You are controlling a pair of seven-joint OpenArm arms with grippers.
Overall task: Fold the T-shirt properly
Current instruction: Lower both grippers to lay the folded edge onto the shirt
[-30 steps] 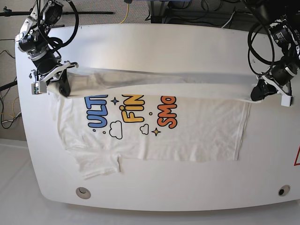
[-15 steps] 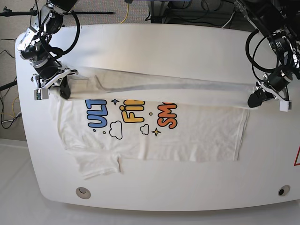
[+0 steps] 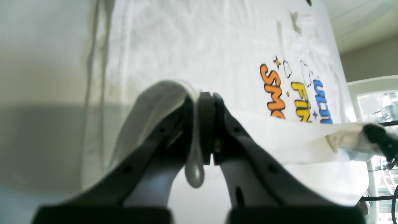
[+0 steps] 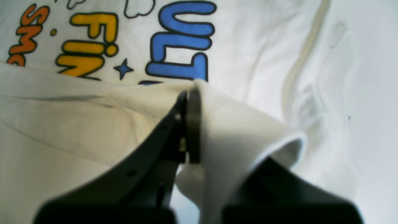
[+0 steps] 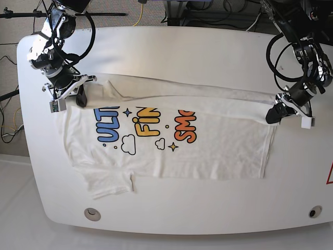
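The white T-shirt (image 5: 218,151) lies flat on the white table (image 5: 171,52), print up, showing "ULT", "FIN" and "SMO". Its far long edge is folded into a strip stretched between both grippers. My right gripper (image 5: 78,96) is shut on the collar-end corner, at the left of the base view. My left gripper (image 5: 276,112) is shut on the hem-end corner, at the right. The left wrist view shows the gripper (image 3: 199,99) pinching cloth above the T-shirt (image 3: 186,40). The right wrist view shows the gripper (image 4: 189,96) pinching cloth beside the blue letters on the T-shirt (image 4: 255,46).
One sleeve (image 5: 109,185) lies spread toward the table's front left. Two round holes (image 5: 92,213) (image 5: 314,211) sit near the front edge. Cables and stands crowd the back beyond the table. A red triangle mark (image 5: 330,174) is at the right edge.
Both grippers have moved a little inward with the held edge. The stretched strip has sunk closer to the shirt and uncovers more of the print's top.
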